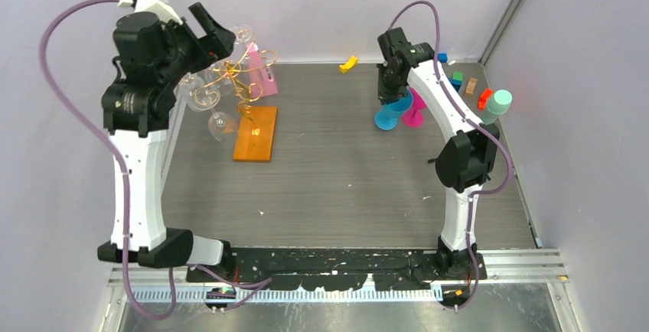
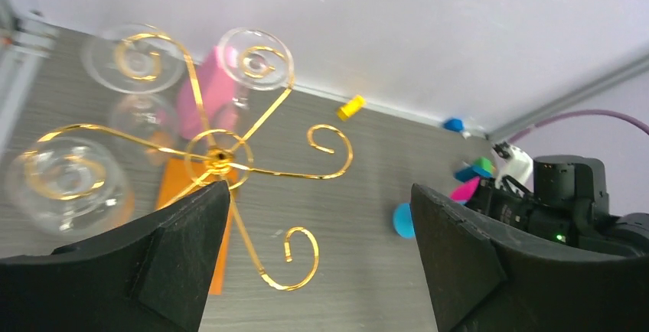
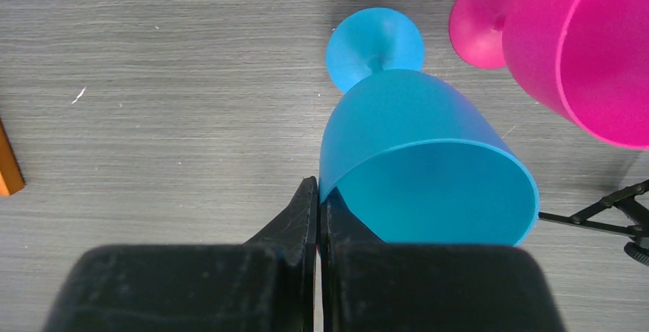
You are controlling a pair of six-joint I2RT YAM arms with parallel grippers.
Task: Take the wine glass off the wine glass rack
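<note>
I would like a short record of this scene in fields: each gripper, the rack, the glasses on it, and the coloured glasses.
left gripper: open, above the wine glass rack, holding nothing
right gripper: shut on the rim of the blue glass
rack: gold wire, upright on its orange base
clear wine glasses: at least three, hanging in the rack's loops
pink glass: beside the blue glass
</note>
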